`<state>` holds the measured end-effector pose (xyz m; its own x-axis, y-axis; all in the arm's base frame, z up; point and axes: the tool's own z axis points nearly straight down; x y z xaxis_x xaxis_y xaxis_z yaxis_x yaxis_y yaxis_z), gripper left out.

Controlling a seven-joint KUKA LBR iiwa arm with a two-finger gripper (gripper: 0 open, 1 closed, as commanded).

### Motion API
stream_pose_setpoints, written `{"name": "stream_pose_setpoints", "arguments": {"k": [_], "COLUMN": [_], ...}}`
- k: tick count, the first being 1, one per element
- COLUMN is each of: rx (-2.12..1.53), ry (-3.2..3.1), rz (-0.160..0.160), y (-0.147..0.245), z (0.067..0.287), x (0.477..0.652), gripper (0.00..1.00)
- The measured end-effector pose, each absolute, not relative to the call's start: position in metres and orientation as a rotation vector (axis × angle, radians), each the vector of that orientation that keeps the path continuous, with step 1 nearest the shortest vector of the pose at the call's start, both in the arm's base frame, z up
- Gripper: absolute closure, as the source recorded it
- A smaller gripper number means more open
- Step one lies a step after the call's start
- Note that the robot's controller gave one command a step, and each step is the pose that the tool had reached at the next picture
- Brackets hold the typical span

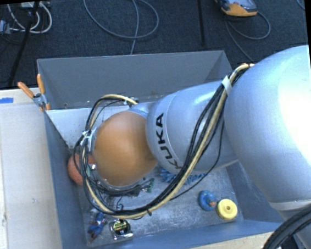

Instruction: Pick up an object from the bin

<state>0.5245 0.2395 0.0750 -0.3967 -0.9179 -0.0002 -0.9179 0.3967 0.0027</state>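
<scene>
Several loose things: a reddish-orange round thing (73, 169) lies against the bin's (133, 68) left wall, just beside the arm's orange cover (122, 147); a small heap (110, 226) sits in the near-left corner; a blue piece (207, 199) and a yellow disc (227, 209) lie towards the near-right corner.
Handling: the reddish-orange round thing is probably light, smooth and apt to roll; best taken across its middle.
Claw: cannot tell whether it is open or closed, or what it touches.
</scene>
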Motion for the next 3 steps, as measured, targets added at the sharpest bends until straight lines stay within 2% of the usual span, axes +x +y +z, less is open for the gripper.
{"name": "stream_pose_setpoints", "arguments": {"k": [2, 3], "rx": [1.719, 1.720], "ry": [-2.623, -2.625], "rz": [-0.004, -0.003], "y": [0.239, 0.240], "z": [0.089, 0.105], "x": [0.523, 0.523], "gripper": [1.00, 1.00]}}
